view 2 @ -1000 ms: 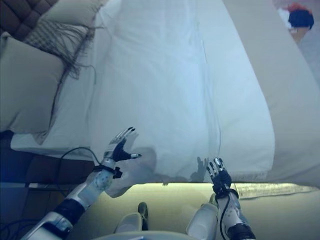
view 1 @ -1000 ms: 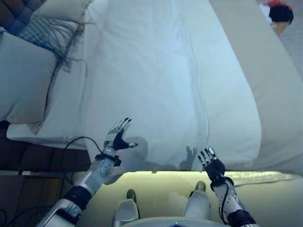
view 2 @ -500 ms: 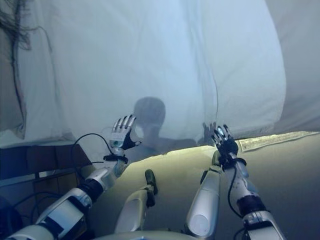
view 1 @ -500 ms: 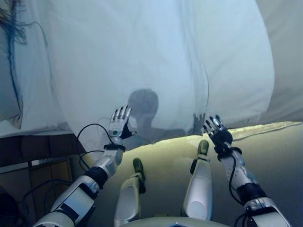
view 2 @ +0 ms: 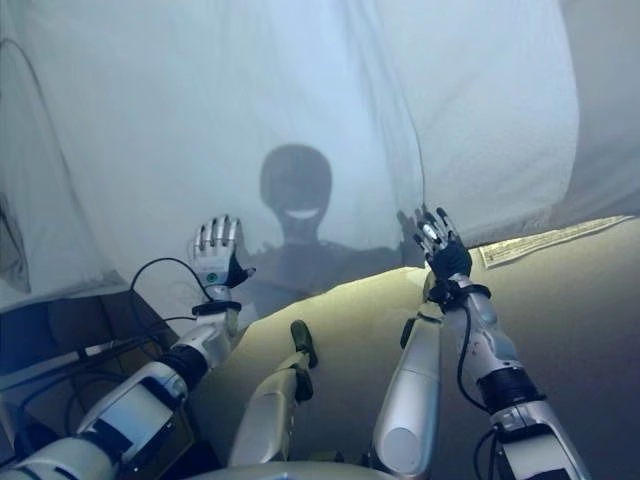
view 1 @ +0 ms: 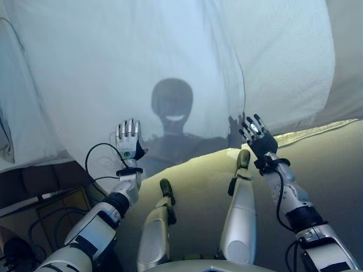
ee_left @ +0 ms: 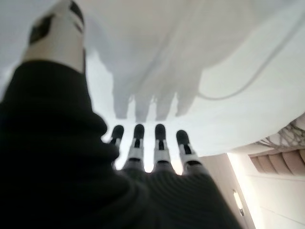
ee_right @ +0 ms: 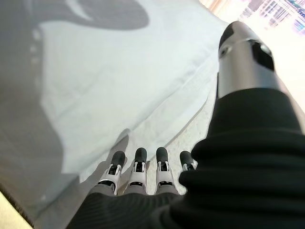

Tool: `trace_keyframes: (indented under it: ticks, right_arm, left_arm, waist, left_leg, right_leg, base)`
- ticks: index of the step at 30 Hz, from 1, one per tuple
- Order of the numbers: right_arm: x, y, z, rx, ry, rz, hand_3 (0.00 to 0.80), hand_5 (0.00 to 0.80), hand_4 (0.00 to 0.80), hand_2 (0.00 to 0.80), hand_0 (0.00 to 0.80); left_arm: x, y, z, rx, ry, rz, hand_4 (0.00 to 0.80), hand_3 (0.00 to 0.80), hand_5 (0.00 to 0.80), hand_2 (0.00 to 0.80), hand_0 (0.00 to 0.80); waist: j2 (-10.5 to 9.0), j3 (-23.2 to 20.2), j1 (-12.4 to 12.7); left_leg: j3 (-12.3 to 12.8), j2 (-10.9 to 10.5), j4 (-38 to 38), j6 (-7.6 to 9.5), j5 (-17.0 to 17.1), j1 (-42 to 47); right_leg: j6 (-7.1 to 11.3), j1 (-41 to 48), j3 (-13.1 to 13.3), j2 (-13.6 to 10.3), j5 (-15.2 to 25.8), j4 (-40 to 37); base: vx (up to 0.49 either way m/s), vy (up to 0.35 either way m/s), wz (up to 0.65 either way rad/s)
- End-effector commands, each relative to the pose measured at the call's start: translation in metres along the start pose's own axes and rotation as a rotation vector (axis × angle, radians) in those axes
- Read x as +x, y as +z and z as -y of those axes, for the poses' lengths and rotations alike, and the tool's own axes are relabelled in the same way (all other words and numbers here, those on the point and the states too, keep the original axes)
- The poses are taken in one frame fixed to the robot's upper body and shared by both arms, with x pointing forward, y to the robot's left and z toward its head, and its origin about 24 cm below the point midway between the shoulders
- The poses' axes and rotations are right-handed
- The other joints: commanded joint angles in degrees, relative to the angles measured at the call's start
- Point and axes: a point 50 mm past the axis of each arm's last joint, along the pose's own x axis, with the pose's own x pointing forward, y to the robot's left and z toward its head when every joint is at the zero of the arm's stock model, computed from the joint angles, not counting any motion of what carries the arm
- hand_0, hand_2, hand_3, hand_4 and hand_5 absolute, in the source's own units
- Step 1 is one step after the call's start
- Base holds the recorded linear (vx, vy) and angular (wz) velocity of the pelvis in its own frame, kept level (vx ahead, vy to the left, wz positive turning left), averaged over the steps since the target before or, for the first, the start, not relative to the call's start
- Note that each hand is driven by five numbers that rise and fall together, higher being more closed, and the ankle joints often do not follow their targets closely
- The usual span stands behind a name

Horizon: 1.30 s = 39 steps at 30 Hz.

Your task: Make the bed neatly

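Spread wide across the bed: a white duvet (view 1: 170, 51), its near hem draped over the edge facing the robot, with a white sheet (view 1: 295, 62) beside it past a lengthwise fold. Below the hem, only in the eye views: a pale floor and a dark bed frame (view 1: 34, 187). Raised just short of the hem near the frame end: left hand (view 1: 128, 141), fingers straight and slightly spread, holding nothing. Raised close to the hem near the fold: right hand (view 1: 256, 136), fingers likewise splayed and empty. From the left wrist view alone: fingertips (ee_left: 138, 131) clear of the cloth, their shadow cast on it. From the right wrist view: fingertips (ee_right: 141, 155) just before the hem, contact not discernible.
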Motion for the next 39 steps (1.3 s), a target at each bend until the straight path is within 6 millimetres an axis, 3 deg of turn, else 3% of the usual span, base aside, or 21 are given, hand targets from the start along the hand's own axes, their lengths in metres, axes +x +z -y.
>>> trace_keyframes:
  ticks: [1, 7, 8, 9, 12, 15, 30, 35, 39]
  right_arm:
    - [0.008, 0.034, -0.025, 0.017, 0.113, 0.121, 0.0, 0.0, 0.0, 0.0, 0.0]
    - [0.01, 0.045, -0.034, 0.016, 0.158, 0.151, 0.0, 0.0, 0.0, 0.0, 0.0]
    - [0.011, 0.046, -0.034, 0.019, 0.161, 0.154, 0.0, 0.0, 0.0, 0.0, 0.0]
    - [0.01, 0.046, -0.037, 0.03, 0.169, 0.158, 0.0, 0.0, 0.0, 0.0, 0.0]
    - [0.01, 0.044, -0.04, 0.064, 0.191, 0.168, 0.0, 0.0, 0.0, 0.0, 0.0]
    - [0.009, 0.041, -0.041, 0.077, 0.203, 0.162, 0.0, 0.0, 0.0, 0.0, 0.0]
    - [0.005, 0.038, -0.032, 0.08, 0.188, 0.11, 0.0, 0.0, 0.0, 0.0, 0.0]
    - [-0.004, 0.02, -0.023, 0.104, 0.149, 0.064, 0.0, 0.0, 0.0, 0.0, 0.0]
    - [-0.018, 0.005, -0.006, 0.107, 0.096, 0.015, 0.0, 0.0, 0.0, 0.0, 0.0]
  left_arm:
    - [0.03, -0.038, -0.023, 0.093, 0.09, -0.162, 0.0, 0.0, 0.0, 0.0, 0.0]
    - [0.039, -0.049, -0.023, 0.107, 0.0, -0.245, 0.0, 0.0, 0.0, 0.0, 0.0]
    - [0.039, -0.048, -0.023, 0.106, -0.001, -0.247, 0.543, 0.543, 0.543, 0.543, 0.543]
    - [0.039, -0.048, -0.023, 0.11, 0.004, -0.244, 0.8, 0.8, 0.8, 0.8, 0.8]
    - [0.046, -0.052, -0.03, 0.12, 0.032, -0.242, 0.8, 0.8, 0.8, 0.8, 0.8]
    - [0.049, -0.056, -0.032, 0.115, 0.034, -0.256, 0.8, 0.8, 0.8, 0.8, 0.8]
    - [0.039, -0.058, -0.018, 0.042, -0.022, -0.263, 0.8, 0.8, 0.8, 0.8, 0.8]
    - [0.021, -0.055, -0.003, -0.04, -0.081, -0.255, 0.8, 0.8, 0.8, 0.8, 0.8]
    - [-0.008, -0.059, 0.016, -0.083, -0.158, -0.255, 0.8, 0.8, 0.8, 0.8, 0.8]
  waist:
    - [-2.45, 4.9, -0.4]
    - [-3.97, 6.8, -1.3]
    - [-4.14, 6.9, -1.3]
    - [-4.71, 7.0, -1.2]
    - [-6.37, 7.8, -1.1]
    - [-6.85, 8.0, -1.2]
    - [-5.36, 7.3, -2.0]
    - [-4.92, 5.5, -1.3]
    - [-3.99, 2.6, -0.5]
  left_leg:
    - [-3.4, 3.9, 2.4, 0.75, 5.9, -6.3]
    - [-4.0, 4.4, 7.7, 0.82, 4.9, -11.2]
    - [-4.0, 4.6, 7.7, 0.85, 5.0, -11.5]
    - [-3.8, 5.0, 7.5, 0.85, 5.2, -11.8]
    - [-4.0, 5.8, 7.9, 0.85, 5.5, -12.9]
    - [-4.1, 6.1, 8.6, 0.9, 5.6, -13.4]
    - [-3.5, 6.6, 10.1, 0.95, 6.4, -11.9]
    - [-2.7, 7.3, 10.2, 0.82, 5.9, -8.0]
    - [-1.9, 7.2, 9.8, 0.81, 5.2, -2.8]
  right_leg:
    - [4.56, -0.1, -0.3, 0.9, 12.9, -8.1]
    - [4.19, -3.3, 0.6, 1.0, 12.9, -5.6]
    - [4.18, -3.4, 0.6, 1.1, 12.9, -5.8]
    - [4.21, -3.1, 0.1, 1.3, 13.1, -6.6]
    - [4.21, -1.9, -1.2, 1.9, 13.6, -8.1]
    - [4.1, -1.5, -1.5, 1.9, 13.7, -8.4]
    - [3.83, 0.8, -1.3, 0.6, 12.7, -8.3]
    - [4.08, 4.6, -2.5, -1.2, 12.1, -8.8]
    - [4.21, 8.7, -3.4, -3.0, 11.2, -8.6]
  base:
    - [-0.055, -0.018, 0.04]
    - [-0.032, -0.002, -0.01]
    - [-0.03, -0.036, -0.05]
    - [-0.031, -0.079, -0.09]
    - [-0.031, -0.126, -0.13]
    - [0.003, -0.035, -0.16]
    - [0.01, 0.025, 0.0]
    - [0.083, -0.04, -0.02]
    - [0.155, -0.004, 0.01]
